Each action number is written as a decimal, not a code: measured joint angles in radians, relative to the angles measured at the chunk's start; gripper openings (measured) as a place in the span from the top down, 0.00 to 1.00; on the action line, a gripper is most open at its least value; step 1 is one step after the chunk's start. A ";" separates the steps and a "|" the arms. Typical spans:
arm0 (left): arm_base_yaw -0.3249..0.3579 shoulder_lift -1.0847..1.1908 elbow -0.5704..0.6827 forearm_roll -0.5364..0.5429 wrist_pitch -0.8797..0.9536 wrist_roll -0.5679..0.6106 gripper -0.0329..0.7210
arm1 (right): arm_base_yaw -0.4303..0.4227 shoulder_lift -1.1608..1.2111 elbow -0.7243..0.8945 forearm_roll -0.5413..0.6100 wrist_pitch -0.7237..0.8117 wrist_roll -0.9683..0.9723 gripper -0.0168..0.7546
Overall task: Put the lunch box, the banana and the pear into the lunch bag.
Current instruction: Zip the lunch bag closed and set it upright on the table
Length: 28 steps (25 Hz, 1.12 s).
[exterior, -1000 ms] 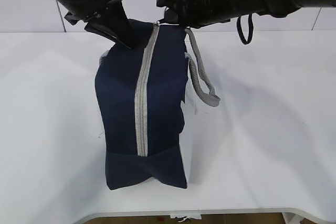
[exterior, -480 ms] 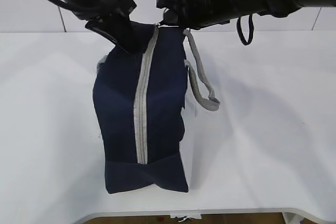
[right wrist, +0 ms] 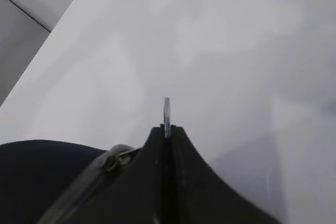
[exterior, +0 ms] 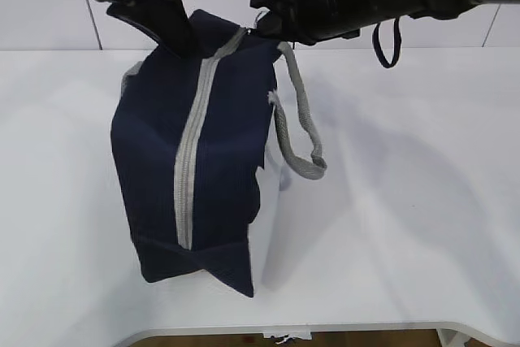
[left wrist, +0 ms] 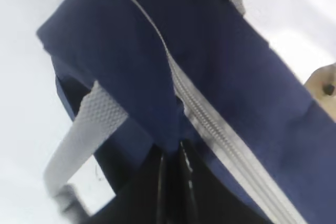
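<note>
we see the lunch bag (exterior: 195,160) zipped, both claws clamped: left claw (left wrist: 173,153) on fabric, right claw (right wrist: 166,129) on its ring pull (right wrist: 167,111); packing looks finished.

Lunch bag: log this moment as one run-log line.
bag: zipped shut, tilted, on table | left gripper: shut on bag fabric | right gripper: shut on ring pull | fruit, box: unseen

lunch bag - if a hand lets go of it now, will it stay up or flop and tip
The lunch bag looks soft: its fabric bunches where the left hand pinches it. It leans on one bottom corner, so it would probably tip or settle. The grey handle dangles limp. The right hand pinches the ring pull.
</note>
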 joint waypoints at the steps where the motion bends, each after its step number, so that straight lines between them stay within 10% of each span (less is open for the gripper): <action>1: 0.000 -0.009 0.000 0.000 0.000 0.000 0.96 | -0.001 0.000 0.000 0.000 0.009 0.000 0.98; 28: -0.001 -0.081 0.006 0.049 0.042 0.021 0.96 | -0.019 -0.046 -0.126 -0.040 0.193 0.002 0.98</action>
